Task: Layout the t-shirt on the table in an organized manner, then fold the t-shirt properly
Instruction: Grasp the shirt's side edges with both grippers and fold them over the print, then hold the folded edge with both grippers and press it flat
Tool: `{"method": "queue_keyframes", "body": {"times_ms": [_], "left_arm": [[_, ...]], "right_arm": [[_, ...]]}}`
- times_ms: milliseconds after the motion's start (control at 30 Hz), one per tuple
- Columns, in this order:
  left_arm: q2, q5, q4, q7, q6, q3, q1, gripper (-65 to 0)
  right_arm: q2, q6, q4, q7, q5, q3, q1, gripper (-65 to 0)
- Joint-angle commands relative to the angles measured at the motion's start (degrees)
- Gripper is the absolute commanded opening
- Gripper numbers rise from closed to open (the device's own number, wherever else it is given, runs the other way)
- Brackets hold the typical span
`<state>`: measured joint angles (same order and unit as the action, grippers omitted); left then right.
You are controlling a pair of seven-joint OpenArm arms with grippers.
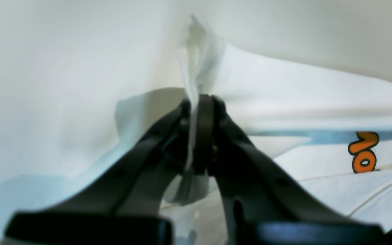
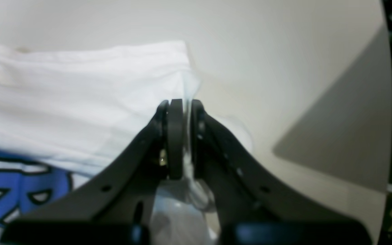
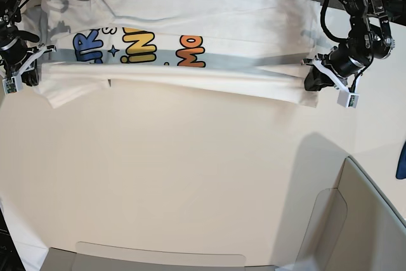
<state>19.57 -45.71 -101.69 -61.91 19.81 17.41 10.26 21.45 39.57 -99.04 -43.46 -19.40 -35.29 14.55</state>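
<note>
Across the far part of the broad off-white table (image 3: 190,176) lies the white printed cotton t-shirt (image 3: 190,68), stretched sideways. The left gripper (image 1: 199,102) pinches one end's fabric, the right gripper (image 2: 181,105) the other. A grey bin-like panel (image 3: 374,220) sits at the table's near corner.

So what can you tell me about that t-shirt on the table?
The t-shirt is white, soft-looking cotton with cartoon lettering in blue, yellow and orange and a small star. It lies across the far side of the table, stretched sideways into a long band, with the near edge folded up so only a strip of print shows. The left gripper and right gripper each pinch one end between shut jaws.
</note>
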Motion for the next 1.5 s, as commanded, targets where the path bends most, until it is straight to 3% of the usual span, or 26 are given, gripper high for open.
{"method": "queue_keyframes", "body": {"times_ms": [0, 233, 467, 967, 1233, 1467], "left_arm": [[0.87, -0.4, -1.04, 0.85, 0.19, 0.48, 0.24, -64.6], [0.6, -0.4, -1.04, 0.85, 0.19, 0.13, 2.71, -64.6], [0.6, -0.4, -1.04, 0.85, 0.19, 0.13, 3.85, -64.6], [0.43, -0.4, -1.04, 0.85, 0.19, 0.13, 7.36, -63.9], [0.34, -0.4, -1.04, -1.69, 0.1, 0.13, 7.19, -45.7], [0.34, -0.4, -1.04, -2.05, 0.1, 0.13, 6.92, -45.1]], "right_arm": [[1.27, 0.3, -0.96, 1.31, -0.16, -0.8, 0.09, -65.0], [0.83, 0.3, -0.69, 1.31, -0.16, -1.24, 3.43, -65.0], [-1.8, 0.21, -0.25, 1.22, 0.1, -1.5, 5.01, -65.0], [-4.44, -0.06, 8.01, 1.22, 0.1, -1.68, 5.01, -65.0], [-4.62, -0.14, 7.57, 1.22, -0.16, -1.68, 5.28, -65.0], [-4.62, -0.14, 6.52, -1.06, -0.16, -1.68, 5.01, -65.0]]}}
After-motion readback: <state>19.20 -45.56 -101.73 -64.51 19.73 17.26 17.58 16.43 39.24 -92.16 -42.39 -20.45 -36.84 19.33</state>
